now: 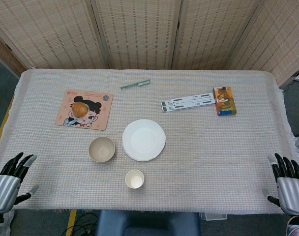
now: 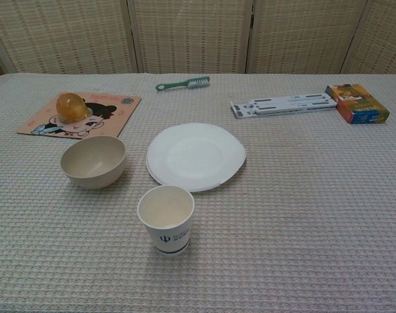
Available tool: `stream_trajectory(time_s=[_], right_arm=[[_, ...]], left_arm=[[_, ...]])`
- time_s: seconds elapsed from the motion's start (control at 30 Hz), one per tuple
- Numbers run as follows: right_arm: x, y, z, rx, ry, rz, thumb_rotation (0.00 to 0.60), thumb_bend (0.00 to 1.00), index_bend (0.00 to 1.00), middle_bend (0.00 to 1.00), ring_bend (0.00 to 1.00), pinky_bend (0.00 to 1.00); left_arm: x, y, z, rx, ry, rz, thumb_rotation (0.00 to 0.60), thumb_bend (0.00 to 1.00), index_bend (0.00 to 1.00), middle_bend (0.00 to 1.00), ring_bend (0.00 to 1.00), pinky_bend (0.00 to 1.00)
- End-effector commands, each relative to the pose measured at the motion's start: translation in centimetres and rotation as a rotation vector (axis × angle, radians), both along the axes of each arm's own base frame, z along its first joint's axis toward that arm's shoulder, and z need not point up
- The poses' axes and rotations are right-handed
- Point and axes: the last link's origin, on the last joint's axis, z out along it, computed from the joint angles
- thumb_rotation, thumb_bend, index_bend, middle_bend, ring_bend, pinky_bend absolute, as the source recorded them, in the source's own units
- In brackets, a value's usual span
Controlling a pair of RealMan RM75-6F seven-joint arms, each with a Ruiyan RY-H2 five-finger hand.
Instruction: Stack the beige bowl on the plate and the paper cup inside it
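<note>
A round white plate (image 1: 143, 139) lies near the middle of the head view on a table covered with a beige waffle-weave cloth (image 1: 228, 152). Just to its left, close to the rim but with a thin gap showing in the chest view, stands a round beige bowl (image 1: 101, 149), upright and with nothing in it. Below the plate, toward the lower centre of the frame, a white paper cup (image 1: 134, 179) with a dark logo and blue band stands upright and apart from both the bowl and the plate. In the lower left corner of the head view the robot's silver and black left hand (image 1: 9, 181) hangs at the table's edge, fingers spread and pointing upward, holding nothing. In the lower right corner the matching right hand (image 1: 288, 182) is posed the same way, fingers apart and touching nothing. Neither hand shows in the chest view. In the upper left a pink cartoon-printed mat (image 1: 84, 108) lies flat with a small round orange object (image 1: 80, 108) on it. Near the top centre lies a green brush with white bristles (image 1: 135, 84). To the upper right a white slotted folding stand (image 1: 187, 102) lies flat, with a small colourful box (image 1: 224, 101) just beside its right end.
</note>
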Motion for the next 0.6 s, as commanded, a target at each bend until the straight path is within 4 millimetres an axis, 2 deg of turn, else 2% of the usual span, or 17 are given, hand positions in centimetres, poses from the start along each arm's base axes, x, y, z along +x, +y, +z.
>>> stream_trajectory(time_s=[0.03,0.33,0.43,0.6], right_arm=[[0.1,0.2,0.2,-0.003,-0.004,0.005,0.600,0.23,0.00,0.00,0.00,0.00],[-0.1,0.2,0.4,-0.008,-0.010,-0.005,0.600,0.23,0.00,0.00,0.00,0.00],[-0.2,0.0,0.3,-0.006,-0.012,-0.007,0.600,0.23,0.00,0.00,0.00,0.00],[-0.4,-0.6,0.4,-0.009,-0.018,-0.006,0.600,0.23,0.00,0.00,0.00,0.00]], left_arm=[[0.1,-0.1,-0.2,-0.008,0.004,-0.004,0.600,0.26,0.12,0.16,0.00,0.17],[0.6,0.8,-1.4,-0.060,-0.013,-0.026,0.600,0.26,0.16,0.16,0.00,0.17],[0.9,2.0,-2.3,-0.085,-0.012,-0.061,0.600,0.26,0.24,0.16,0.00,0.17],[2.1,4.1,-4.2,-0.131,-0.016,-0.104,0.600,0.26,0.29,0.16,0.00,0.17]])
